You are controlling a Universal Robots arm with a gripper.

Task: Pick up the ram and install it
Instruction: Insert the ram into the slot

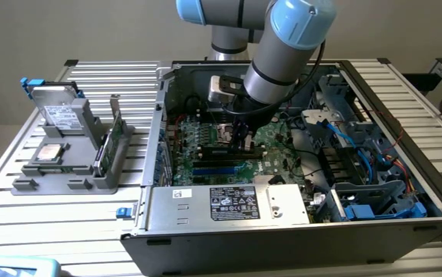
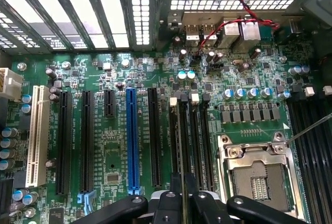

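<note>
The gripper (image 2: 180, 199), its jaws nearly together, pinches the ram (image 2: 179, 154) edge-on and upright over a black slot (image 2: 197, 141) beside the open processor socket (image 2: 255, 178) on the green motherboard (image 2: 111, 149) inside the computer case (image 1: 283, 254).

1. The arm (image 1: 283, 57) reaches in from the back of the scene. In the exterior view its thick grey tube, capped with light-blue joints, slants down toward the exterior view's left.
2. The last link turns nearly straight down, so the wrist end faces the floor.
3. The black gripper (image 1: 241, 137) hangs low beneath the wrist, its tips pointing downward.
4. From the wrist view, the two black fingers (image 2: 168, 206) stand close together and almost parallel, with their linkage bars splayed out to either side.
5. The jaws are pinched on the ram (image 2: 179, 177), seen edge-on as a thin dark strip between the fingertips.
</note>
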